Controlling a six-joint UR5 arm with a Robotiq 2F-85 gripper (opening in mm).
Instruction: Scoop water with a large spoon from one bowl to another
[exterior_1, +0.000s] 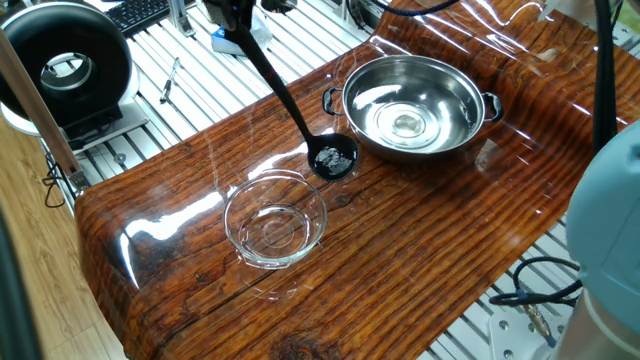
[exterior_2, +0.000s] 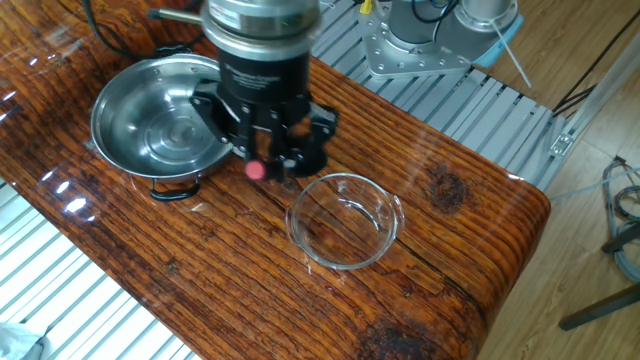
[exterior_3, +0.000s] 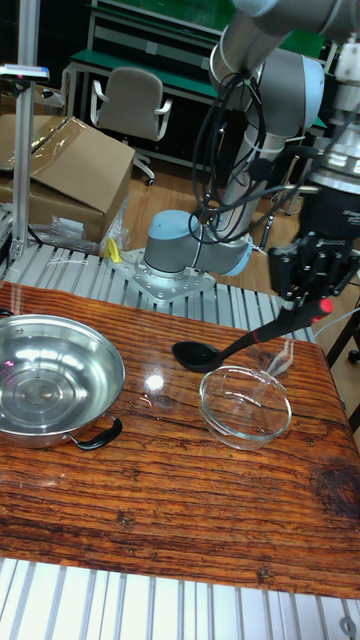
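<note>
Steel bowl (exterior_1: 418, 108): wide, shiny, two side handles, standing on the wooden table (exterior_1: 420, 250). Faint rings and glints at its bottom suggest water (exterior_1: 406, 123); the level cannot be told.

Glass bowl (exterior_1: 275, 221): the chosen landmark. Clear, thick-rimmed, on the table apart from the steel bowl. Whether it holds anything yet cannot be told.

Large spoon (exterior_1: 290, 105): black ladle, pinched near its red-tipped end (exterior_3: 325, 305) by the gripper (exterior_3: 312, 272), whose fingers are pressed together on the handle. The cup (exterior_1: 334, 159) hangs in the air between the two bowls, just outside the glass bowl's rim on the steel-bowl side. Glints inside the cup suggest it carries water.

Relation for the coming move: the handle's long axis slants down from the gripper to the cup. The gripper sits high above the glass bowl's far side, the cup low on the side facing the steel bowl. In my judgement the cup has only a short sideways carry left before it is over the glass bowl and can be tipped.

Views compared: one fixed view shows the open cup and its glinting contents. In the other fixed view the gripper body (exterior_2: 268, 90) hides the cup entirely; only the red tip shows. The tall fixed view gives the cup's height above the table and its gap from the glass rim.
</note>
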